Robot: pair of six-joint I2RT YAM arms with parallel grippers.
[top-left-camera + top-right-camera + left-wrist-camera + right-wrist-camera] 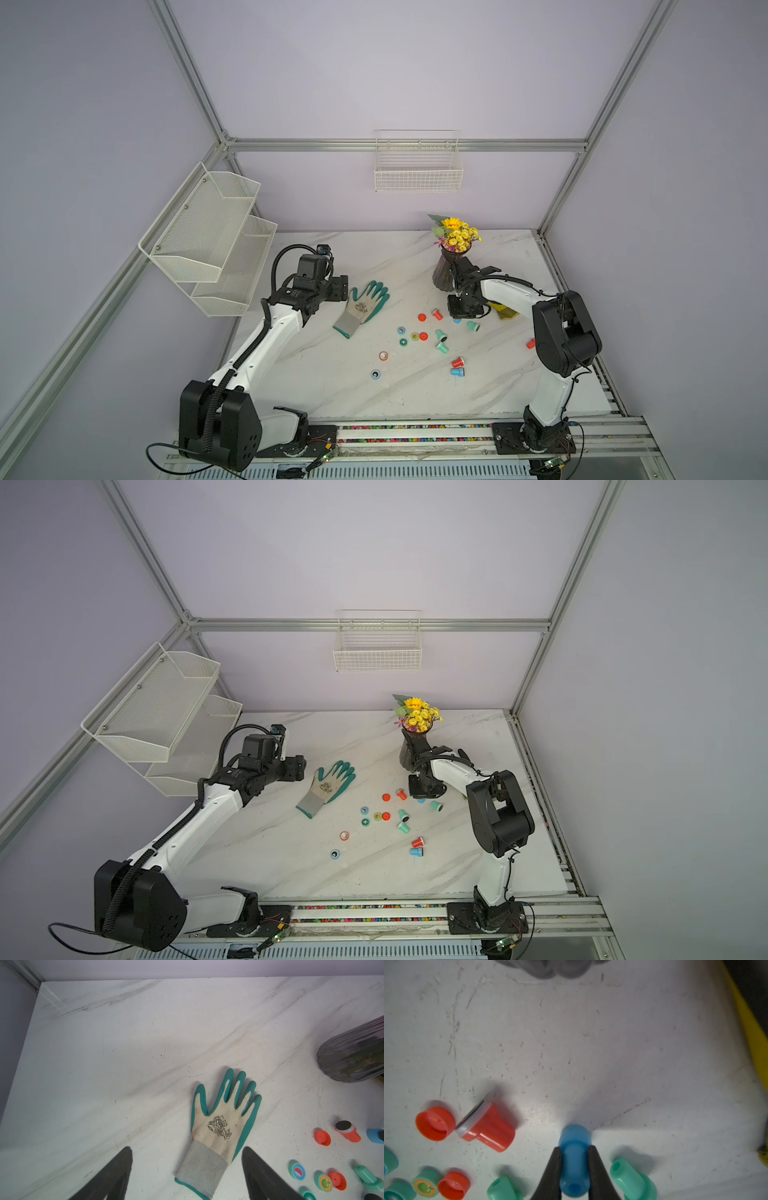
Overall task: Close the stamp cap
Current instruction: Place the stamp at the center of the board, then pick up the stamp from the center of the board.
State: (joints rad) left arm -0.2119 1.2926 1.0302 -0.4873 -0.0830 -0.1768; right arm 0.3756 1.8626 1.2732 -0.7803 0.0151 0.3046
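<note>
My right gripper (pixel 574 1148) is shut on the narrow handle of a blue stamp (pixel 574 1167), whose wide end points down at the marble table (pixel 332 374). In both top views it is low in front of the vase, the blue stamp (pixel 457 320) just peeking out below the right gripper (pixel 424 791). Loose around it lie a red cap (pixel 435 1124), an uncapped red stamp (pixel 488 1128) on its side, teal stamps (pixel 631 1178) and sticker-faced caps (pixel 401 330). My left gripper (pixel 187 1148) stands open above the glove's cuff, holding nothing.
A teal and cream glove (pixel 363 307) lies left of the stamps. A dark vase of yellow flowers (pixel 442 274) stands just behind my right gripper, with a yellow object (pixel 505 311) beside it. Red and blue stamps (pixel 457 368) lie nearer the front. Wire baskets (pixel 417 166) hang on the walls.
</note>
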